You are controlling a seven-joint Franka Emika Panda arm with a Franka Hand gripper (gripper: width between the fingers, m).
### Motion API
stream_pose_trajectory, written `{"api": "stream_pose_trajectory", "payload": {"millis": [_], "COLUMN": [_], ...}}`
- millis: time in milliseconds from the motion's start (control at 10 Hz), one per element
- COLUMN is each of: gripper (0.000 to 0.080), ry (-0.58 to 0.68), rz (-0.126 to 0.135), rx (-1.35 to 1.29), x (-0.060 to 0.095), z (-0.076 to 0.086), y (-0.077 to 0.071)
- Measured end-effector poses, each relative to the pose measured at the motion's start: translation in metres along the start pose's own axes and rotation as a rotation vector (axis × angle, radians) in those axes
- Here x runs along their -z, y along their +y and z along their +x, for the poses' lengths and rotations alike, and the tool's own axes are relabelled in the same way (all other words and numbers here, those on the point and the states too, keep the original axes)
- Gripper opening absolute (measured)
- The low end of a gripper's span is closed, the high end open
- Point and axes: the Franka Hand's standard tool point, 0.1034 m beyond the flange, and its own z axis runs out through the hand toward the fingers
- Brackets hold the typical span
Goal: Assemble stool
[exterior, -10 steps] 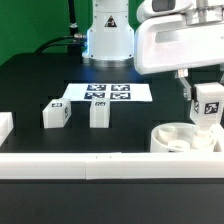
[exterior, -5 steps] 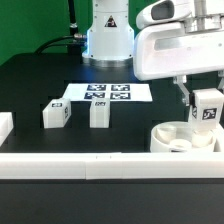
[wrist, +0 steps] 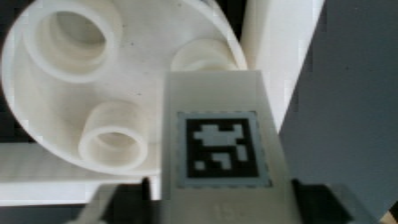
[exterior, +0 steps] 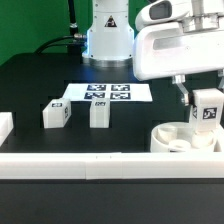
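The round white seat point(exterior: 176, 139) lies at the exterior view's right, by the front rail, with its sockets facing up. My gripper point(exterior: 205, 100) is shut on a white leg block point(exterior: 207, 109) with a square tag and holds it upright in the socket at the seat's right part. In the wrist view the held leg point(wrist: 217, 130) stands between the dark fingers point(wrist: 128, 202), over the seat point(wrist: 80, 90) and its round sockets. Two more tagged leg blocks point(exterior: 55, 114) point(exterior: 100, 113) stand on the black table at the exterior view's left centre.
The marker board point(exterior: 108, 93) lies flat behind the two blocks. A long white rail point(exterior: 90, 163) runs along the front edge. A white piece point(exterior: 5, 126) sits at the far left. The arm's base point(exterior: 108, 35) stands at the back.
The gripper with the leg has shifted very slightly down over the seat. Nothing else has moved.
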Motion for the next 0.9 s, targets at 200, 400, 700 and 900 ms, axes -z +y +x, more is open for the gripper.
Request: {"api": "stream_pose_trajectory", "payload": {"millis": [200,400,700,900], "gripper": [0.0518,0.0642,0.0649,0.0649], "ry": [-0.001,0.000,-0.024,-0.023], "rz": [0.002,0.002,0.002,0.002], "rx": [0.003,0.002,-0.008,-0.008], "x": [0.001,0.003,0.017,0.016], "z": [0.000,0.002,0.012,0.011], "y": [-0.003,-0.002,-0.001,-0.001]}}
